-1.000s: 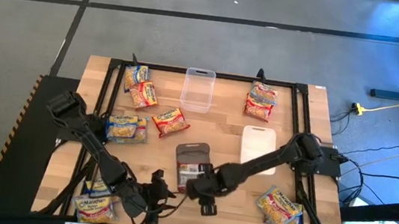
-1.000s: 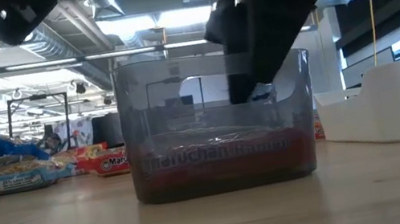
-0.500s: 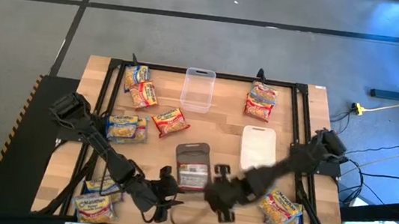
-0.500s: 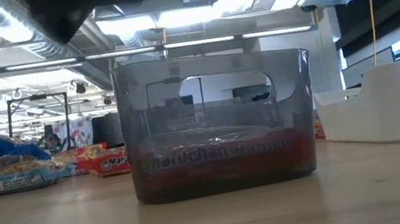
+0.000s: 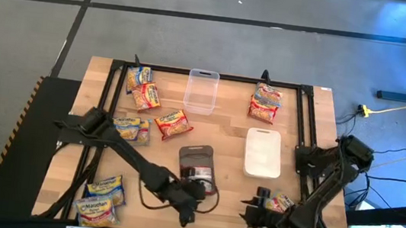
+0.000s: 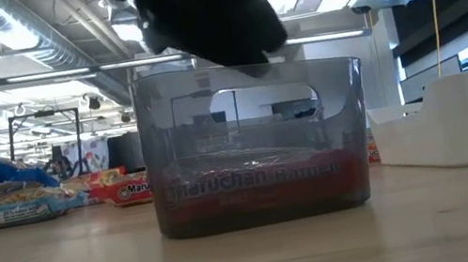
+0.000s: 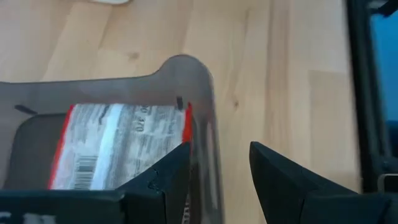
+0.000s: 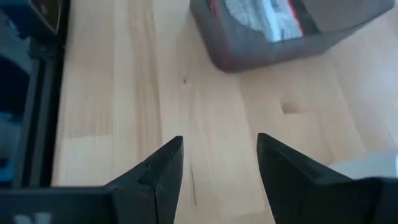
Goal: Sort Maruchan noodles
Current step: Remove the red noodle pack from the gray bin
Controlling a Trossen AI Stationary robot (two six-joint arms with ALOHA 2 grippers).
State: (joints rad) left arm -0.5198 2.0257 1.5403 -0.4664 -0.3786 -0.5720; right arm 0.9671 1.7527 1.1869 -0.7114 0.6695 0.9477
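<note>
While my left gripper (image 7: 214, 171) straddles the grey bin's (image 5: 199, 160) near wall, jaws apart, right gripper (image 8: 219, 163) hovers beside it over bare tabletop (image 8: 205, 124), jaws apart.

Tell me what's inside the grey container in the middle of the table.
The grey container holds a red-labelled Maruchan packet, lying flat with its barcode side up. The low view shows red lettering through the wall. Whether more packets lie beneath it is hidden. The left gripper straddles the container's wall.
</note>
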